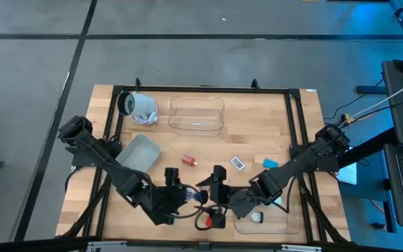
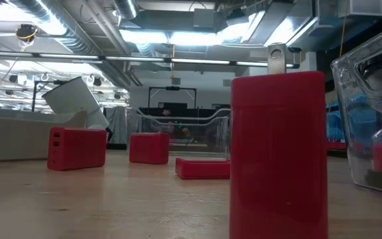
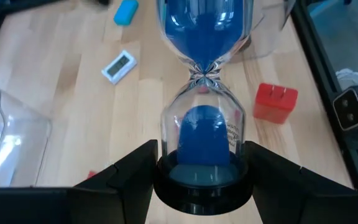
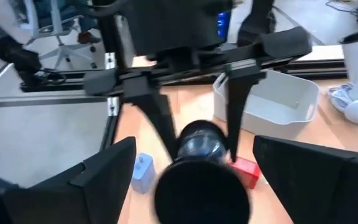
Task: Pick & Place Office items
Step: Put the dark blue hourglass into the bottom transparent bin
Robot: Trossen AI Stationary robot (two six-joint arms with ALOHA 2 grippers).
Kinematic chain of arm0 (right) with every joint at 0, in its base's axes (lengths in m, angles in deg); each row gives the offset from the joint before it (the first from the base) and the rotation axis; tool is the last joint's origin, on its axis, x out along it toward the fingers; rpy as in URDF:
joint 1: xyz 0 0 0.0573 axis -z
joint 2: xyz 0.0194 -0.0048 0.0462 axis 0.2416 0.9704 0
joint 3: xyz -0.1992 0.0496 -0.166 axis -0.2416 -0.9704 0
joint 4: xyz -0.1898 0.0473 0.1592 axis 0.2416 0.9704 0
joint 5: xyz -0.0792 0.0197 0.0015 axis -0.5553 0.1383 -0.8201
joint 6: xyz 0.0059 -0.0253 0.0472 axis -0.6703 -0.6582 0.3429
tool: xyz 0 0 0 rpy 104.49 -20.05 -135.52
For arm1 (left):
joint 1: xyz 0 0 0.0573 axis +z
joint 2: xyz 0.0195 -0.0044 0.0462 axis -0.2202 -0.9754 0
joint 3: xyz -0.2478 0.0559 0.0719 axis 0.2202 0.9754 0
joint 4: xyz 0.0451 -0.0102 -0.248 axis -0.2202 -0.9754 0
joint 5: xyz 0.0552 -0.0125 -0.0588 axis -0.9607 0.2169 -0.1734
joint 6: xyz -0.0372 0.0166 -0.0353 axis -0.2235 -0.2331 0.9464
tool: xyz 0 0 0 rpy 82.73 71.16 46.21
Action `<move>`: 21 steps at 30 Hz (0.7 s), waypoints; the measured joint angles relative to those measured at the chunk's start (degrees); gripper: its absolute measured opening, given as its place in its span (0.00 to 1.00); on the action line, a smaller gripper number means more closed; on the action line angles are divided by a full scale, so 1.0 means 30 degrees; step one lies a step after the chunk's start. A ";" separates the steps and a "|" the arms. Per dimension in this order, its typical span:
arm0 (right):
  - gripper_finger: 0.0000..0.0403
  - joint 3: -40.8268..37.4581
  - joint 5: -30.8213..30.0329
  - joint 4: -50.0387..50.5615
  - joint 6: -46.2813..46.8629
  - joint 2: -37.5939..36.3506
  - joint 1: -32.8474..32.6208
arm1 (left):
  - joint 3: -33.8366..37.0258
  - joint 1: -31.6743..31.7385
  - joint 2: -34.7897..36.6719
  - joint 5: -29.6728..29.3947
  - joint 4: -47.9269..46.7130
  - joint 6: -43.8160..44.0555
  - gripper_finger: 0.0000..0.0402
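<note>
Blue-sand hourglass (image 3: 202, 93) is pinched at its black base by the left hand (image 3: 201, 180), down near the front edge of the wooden surface (image 1: 208, 150). Right hand (image 4: 194, 180) sits just opposite, fingers spread wide around the other end. Red block (image 3: 275, 102), white piece (image 3: 118, 66) and blue piece (image 3: 126, 12) lie apart on open wood behind.

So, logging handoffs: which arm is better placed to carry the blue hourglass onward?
Right. The left pincer grips the hourglass at its black base; the right pincer sits wide open around its end.
</note>
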 joint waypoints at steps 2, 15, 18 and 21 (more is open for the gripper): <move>0.82 0.0007 -0.0073 0.0009 -0.0062 0.0000 0.0072 | 0.0000 -0.0007 0.0000 -0.0148 0.0423 -0.0418 0.54; 0.77 0.0007 0.0498 0.0062 0.0886 -0.0007 0.0157 | -0.0007 -0.0022 0.0000 -0.1023 0.1502 -0.1634 0.54; 0.72 0.0007 0.0874 0.0164 0.1720 -0.0007 0.0157 | -0.0007 -0.0022 0.0000 -0.1061 0.1560 -0.1634 0.54; 0.64 0.0007 0.0875 0.0186 0.2667 -0.0007 0.0157 | -0.0007 -0.0022 -0.0001 -0.1188 0.1596 -0.1623 0.54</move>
